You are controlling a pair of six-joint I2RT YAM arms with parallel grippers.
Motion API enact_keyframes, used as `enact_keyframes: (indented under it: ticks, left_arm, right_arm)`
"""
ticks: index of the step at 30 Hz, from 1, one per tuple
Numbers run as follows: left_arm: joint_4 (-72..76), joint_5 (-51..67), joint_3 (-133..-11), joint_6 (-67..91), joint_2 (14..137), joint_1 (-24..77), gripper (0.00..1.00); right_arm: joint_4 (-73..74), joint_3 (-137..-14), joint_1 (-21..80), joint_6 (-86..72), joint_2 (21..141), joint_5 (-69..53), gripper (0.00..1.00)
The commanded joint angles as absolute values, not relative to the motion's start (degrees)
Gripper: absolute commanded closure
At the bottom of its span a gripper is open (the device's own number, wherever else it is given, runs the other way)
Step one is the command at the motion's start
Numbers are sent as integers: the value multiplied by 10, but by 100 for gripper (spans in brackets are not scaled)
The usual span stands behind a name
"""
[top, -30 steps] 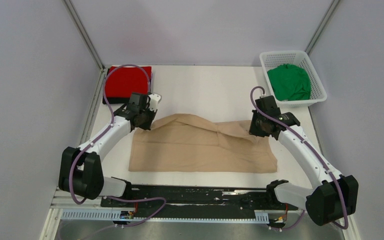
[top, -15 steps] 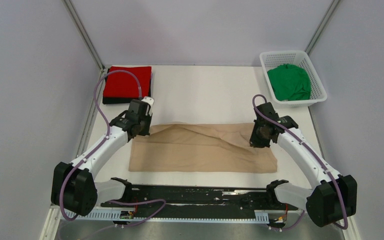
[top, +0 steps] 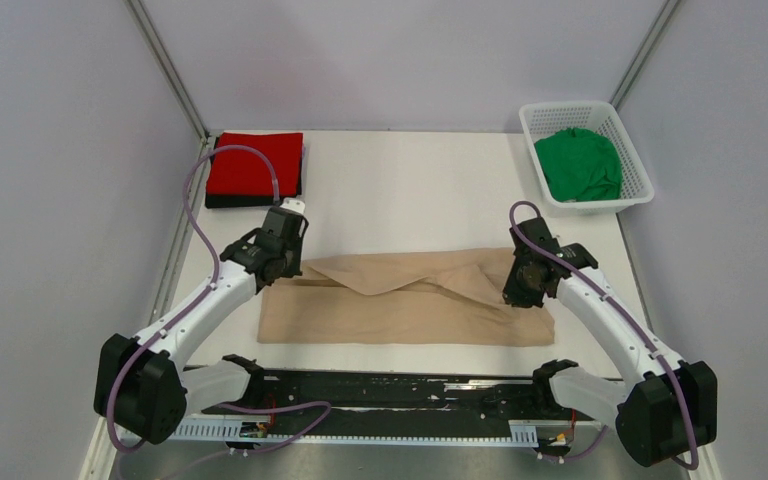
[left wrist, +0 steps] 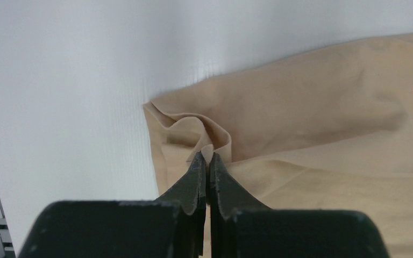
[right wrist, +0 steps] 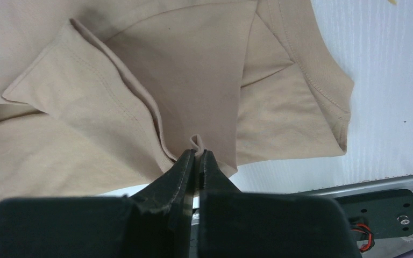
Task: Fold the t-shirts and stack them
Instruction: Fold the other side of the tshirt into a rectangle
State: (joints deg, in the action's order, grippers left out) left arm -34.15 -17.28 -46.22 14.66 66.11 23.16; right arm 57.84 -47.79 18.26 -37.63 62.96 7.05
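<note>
The left fingers (left wrist: 196, 177) are pressed fully together on a small pinch of cloth at the left end of the beige-tan t-shirt (top: 400, 318), and the fabric bunches into a curl just ahead of the tips. Beyond this arm, at the far left corner of the table (top: 410, 180), a folded red t-shirt (top: 255, 163) lies on top of a folded black t-shirt (top: 250, 201), well apart from the beige-tan one. The beige-tan t-shirt is spread across the near middle of the table. Its far edge is raised and turned over toward the near edge, forming a slack, creased flap between the two arms. The right fingers (right wrist: 185, 167) are likewise closed, gripping a raised nub of the same shirt at its right end, near a stitched hem. At the far right corner, a white lattice basket (top: 570, 106) holds a crumpled green t-shirt (top: 580, 165).
</note>
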Motion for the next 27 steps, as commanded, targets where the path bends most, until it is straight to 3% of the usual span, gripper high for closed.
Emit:
enact_keyframes:
  ticks: [1, 5, 8, 9, 11, 12, 15, 18, 20, 24, 27]
  left_arm:
    - [-374, -227, -475, 199, 659, 256, 98]
    - [-411, -269, -494, 239, 681, 274, 95]
    - [-441, -308, -507, 265, 687, 292, 86]
    - [-461, -320, -514, 282, 685, 308, 79]
    - [-494, -373, -526, 310, 672, 328, 52]
    - [-511, -384, -529, 320, 665, 338, 47]
    - [-537, -404, -541, 354, 604, 345, 5]
    - [-518, -407, -538, 359, 534, 345, 0]
    - [-478, -397, -529, 350, 479, 345, 0]
    - [-338, -359, -486, 337, 385, 344, 0]
    - [-256, -300, -477, 330, 388, 344, 0]
  right_arm:
    - [571, -457, 185, -397, 609, 77, 94]
    - [577, -444, 185, -412, 594, 69, 91]
    - [593, -449, 185, -433, 581, 64, 85]
    - [604, -450, 185, -439, 575, 66, 83]
    - [630, -452, 185, -451, 560, 72, 79]
    - [641, -454, 186, -457, 552, 74, 71]
    - [647, -462, 185, -450, 524, 62, 37]
    - [600, -468, 185, -408, 504, 36, 11]
    - [559, -470, 185, -384, 496, 18, 1]
    - [445, -456, 185, -335, 516, 11, 0]
    - [364, -455, 183, -316, 564, 22, 0]
